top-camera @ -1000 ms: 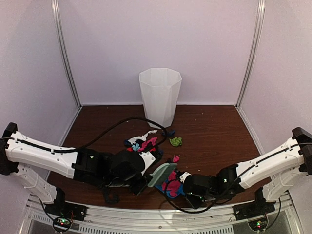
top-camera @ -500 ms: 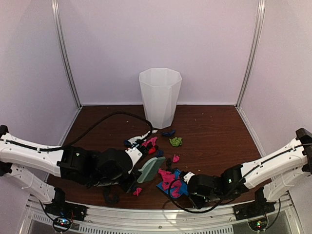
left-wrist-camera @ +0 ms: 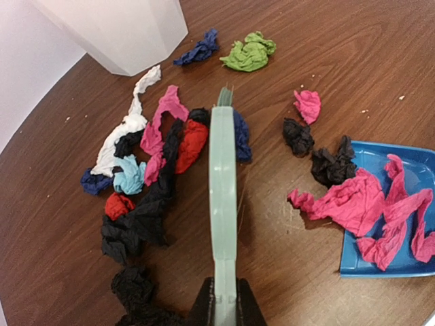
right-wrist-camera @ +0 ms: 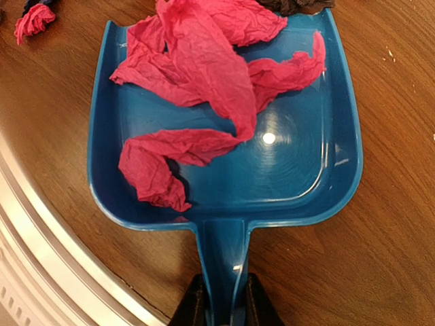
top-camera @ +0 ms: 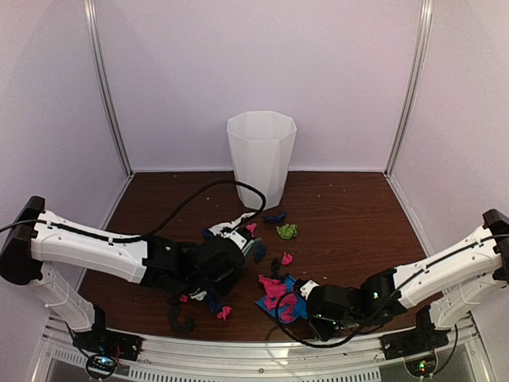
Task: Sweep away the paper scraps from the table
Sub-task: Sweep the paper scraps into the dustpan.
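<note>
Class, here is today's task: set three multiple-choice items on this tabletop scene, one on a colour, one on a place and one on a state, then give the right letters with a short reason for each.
1. The strips lying in the blue dustpan are:
A. white
B. pink
C. green

2. The lime-green wad lies:
A. on the table near the white bin
B. inside the dustpan
C. inside the bin

3. The right gripper is:
A. open, holding nothing
B. open over the bin
C. shut on the dustpan's handle

Answers:
1 B: the right wrist view shows crumpled pink paper across the pan's floor.
2 A: the left wrist view shows the wad on bare wood, well outside the pan.
3 C: its dark fingers press both sides of the handle.
</note>
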Tool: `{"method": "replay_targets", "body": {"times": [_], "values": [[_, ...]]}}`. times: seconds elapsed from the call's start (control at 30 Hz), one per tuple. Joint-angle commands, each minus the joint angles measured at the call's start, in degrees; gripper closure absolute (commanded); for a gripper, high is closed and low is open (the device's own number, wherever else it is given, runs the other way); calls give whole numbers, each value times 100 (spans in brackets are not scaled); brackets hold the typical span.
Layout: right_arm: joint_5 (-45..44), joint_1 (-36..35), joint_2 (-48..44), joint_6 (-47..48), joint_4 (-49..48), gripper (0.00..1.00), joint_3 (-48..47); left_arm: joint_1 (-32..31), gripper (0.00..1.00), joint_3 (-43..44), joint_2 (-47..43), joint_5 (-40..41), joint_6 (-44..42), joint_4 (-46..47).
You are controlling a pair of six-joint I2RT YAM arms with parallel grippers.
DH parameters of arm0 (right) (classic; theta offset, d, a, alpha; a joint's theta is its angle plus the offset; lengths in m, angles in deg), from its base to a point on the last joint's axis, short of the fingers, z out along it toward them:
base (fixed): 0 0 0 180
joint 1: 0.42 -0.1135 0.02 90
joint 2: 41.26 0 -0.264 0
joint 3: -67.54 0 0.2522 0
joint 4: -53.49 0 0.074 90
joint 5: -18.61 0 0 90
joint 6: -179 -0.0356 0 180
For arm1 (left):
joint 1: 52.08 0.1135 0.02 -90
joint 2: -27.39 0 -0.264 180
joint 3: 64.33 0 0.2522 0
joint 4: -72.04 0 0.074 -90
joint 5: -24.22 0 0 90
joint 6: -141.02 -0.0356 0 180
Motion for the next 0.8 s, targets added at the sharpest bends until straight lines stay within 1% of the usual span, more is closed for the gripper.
{"method": "replay_targets", "body": {"times": [0.0,0.13,0.3,0.5,0.77], "values": [[-109,49,-16,-82,320,100,0,6,100,482,423,-366,-505,609],[-134,62,53,-90,278,100,-18,10,100,575,657,-858,-630,594],[-130,66,52,-122,211,100,13,7,100,395,431,-1777,-709,799],[-167,75,-52,-104,145,100,92,-15,100,177,143,-2219,-618,833],[-280,75,-130,-122,-111,100,274,-137,100,44,-112,-2362,-524,755]]}}
